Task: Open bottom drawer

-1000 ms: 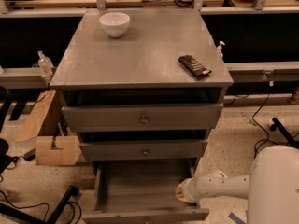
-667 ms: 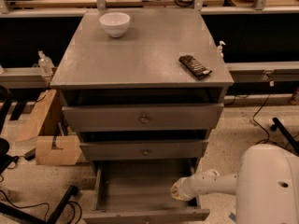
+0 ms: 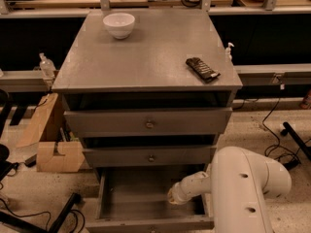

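Hanging low over right side of pulled-out tray, tool; grip state cannot tell. Bottom drawer well out toward near side, under middle drawer. Opening looks about done; next move, open gripper. Tight spots: right tray wall, middle drawer edge above. Floor at left cluttered.

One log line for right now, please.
bottom drawer: pulled open | end effector: over its right half | white bowl: on cabinet top

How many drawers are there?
3: the top drawer, the middle drawer below it, and the bottom drawer lowest, pulled out, with the gripper over it. None seem hidden.
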Tool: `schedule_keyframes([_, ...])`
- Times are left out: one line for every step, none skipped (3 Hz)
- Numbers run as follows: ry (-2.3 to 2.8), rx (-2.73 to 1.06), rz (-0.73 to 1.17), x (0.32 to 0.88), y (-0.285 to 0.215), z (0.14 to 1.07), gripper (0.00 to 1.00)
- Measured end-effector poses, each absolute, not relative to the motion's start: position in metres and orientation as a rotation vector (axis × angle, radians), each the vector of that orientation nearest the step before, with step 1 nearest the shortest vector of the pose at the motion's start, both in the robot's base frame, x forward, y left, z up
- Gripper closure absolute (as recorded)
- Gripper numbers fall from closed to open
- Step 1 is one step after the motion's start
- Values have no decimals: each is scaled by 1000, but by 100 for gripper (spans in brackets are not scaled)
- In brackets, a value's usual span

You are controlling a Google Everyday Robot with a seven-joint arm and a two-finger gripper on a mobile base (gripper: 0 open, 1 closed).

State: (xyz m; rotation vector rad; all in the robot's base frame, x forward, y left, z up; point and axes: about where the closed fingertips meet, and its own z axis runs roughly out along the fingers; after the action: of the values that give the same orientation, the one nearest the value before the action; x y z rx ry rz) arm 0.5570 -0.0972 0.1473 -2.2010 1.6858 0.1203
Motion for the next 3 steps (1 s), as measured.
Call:
schedule_keyframes([1672,-2195,139,552,-95,149,100])
schedule_keyframes([1728,-2219,189,518,-105,137,100])
schedule_keyframes([1843,-2224,281,465,-123,125,100])
